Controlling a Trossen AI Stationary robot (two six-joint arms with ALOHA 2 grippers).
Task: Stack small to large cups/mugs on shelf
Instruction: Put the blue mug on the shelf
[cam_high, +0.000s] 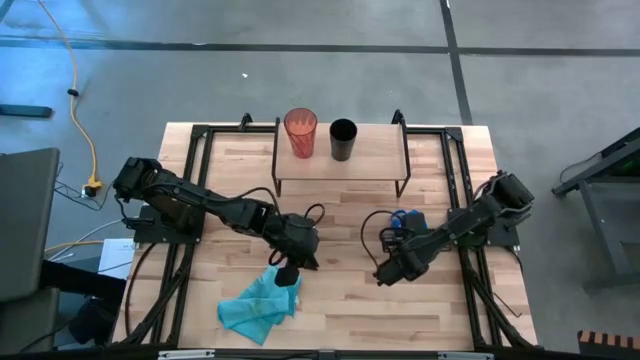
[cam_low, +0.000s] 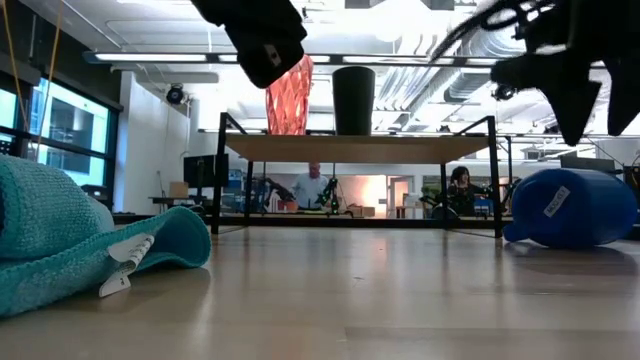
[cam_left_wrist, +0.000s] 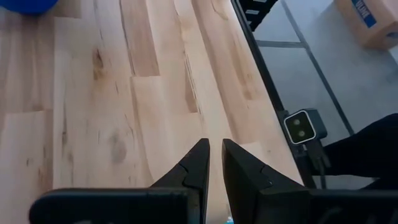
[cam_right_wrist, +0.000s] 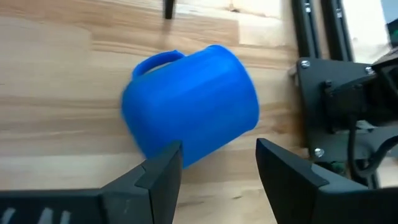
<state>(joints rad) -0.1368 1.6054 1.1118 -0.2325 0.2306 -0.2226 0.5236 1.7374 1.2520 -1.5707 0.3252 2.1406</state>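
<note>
Smooth plastic blue mug (cam_right_wrist: 193, 102), fuzzy teal cloth (cam_low: 70, 235), pale wood-grain table (cam_left_wrist: 124, 93)

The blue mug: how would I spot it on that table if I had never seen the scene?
Start at the small wooden shelf at the table's back edge, which carries a red-orange tumbler and a black cup. Come forward and right, down onto the tabletop, to the right hand, whose fingers are open. The blue mug lies there on its side: the only one off the shelf, toppled, with a handle.

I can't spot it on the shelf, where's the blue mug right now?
The blue mug lies on its side on the table's right half, just ahead of the open right gripper, in front of the shelf.
</note>
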